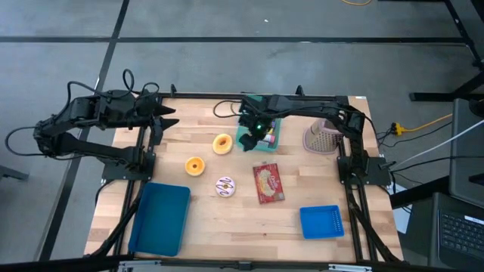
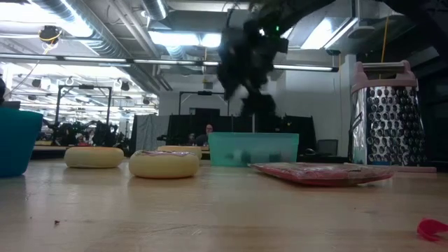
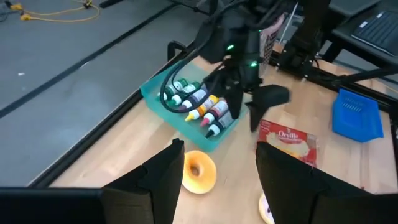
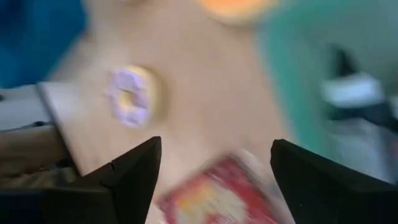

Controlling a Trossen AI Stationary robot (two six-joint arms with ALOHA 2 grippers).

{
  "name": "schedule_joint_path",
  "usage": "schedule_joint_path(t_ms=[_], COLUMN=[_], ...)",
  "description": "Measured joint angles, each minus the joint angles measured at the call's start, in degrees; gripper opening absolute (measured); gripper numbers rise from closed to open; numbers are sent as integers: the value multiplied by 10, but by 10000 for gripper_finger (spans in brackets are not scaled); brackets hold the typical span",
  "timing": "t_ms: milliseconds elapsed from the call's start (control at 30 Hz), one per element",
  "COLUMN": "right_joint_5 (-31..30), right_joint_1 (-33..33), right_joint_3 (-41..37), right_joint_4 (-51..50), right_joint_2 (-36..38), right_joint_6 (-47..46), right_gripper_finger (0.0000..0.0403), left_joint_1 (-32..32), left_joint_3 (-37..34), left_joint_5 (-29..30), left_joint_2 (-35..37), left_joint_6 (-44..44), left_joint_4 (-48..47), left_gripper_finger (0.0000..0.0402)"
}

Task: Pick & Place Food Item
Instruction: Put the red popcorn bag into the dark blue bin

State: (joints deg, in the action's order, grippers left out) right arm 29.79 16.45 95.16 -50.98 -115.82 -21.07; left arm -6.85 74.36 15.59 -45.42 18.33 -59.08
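While the left gripper [image 1: 168, 117] waits spread at the table's [image 1: 302, 193] far left edge, the right gripper [image 1: 255, 140] hangs released and empty above the teal tray [image 1: 274, 136]. Nearby lie a yellow doughnut [image 1: 221, 143] and a red packet [image 1: 268, 182].

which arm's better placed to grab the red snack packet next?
Right, probably. The right gripper hangs open above the teal bin, with the red snack packet just beyond it toward the table's front. The left gripper sits open at the table's far left edge, farther off, with three donuts between.
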Motion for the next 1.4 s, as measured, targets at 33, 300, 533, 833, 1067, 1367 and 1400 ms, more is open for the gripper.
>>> schedule_joint_path(t_ms=[33,300,533,833,1067,1367,1400], right_joint_5=[2,-51,-173,-308,-418,-502,-502], right_joint_1=[-10,-86,-150,-250,-320,-372,-375], right_joint_3=[6,116,254,329,331,331,331], right_joint_4=[20,242,283,279,201,-128,-169], right_joint_2=[3,23,25,24,23,23,22], right_joint_6=[-11,-85,-100,-135,-231,-498,-522], right_gripper_finger=[295,283,279,279,279,279,279], left_joint_1=[0,0,0,0,0,0,0], left_joint_3=[-10,-148,-301,-419,-483,-558,-567], left_joint_5=[1,-27,-55,-124,-140,-177,-177], left_joint_2=[5,77,136,142,128,128,128], left_joint_6=[-2,16,89,97,96,125,132], left_joint_4=[10,161,185,284,378,446,453], left_gripper_finger=[194,194,194,194,193,193,193])
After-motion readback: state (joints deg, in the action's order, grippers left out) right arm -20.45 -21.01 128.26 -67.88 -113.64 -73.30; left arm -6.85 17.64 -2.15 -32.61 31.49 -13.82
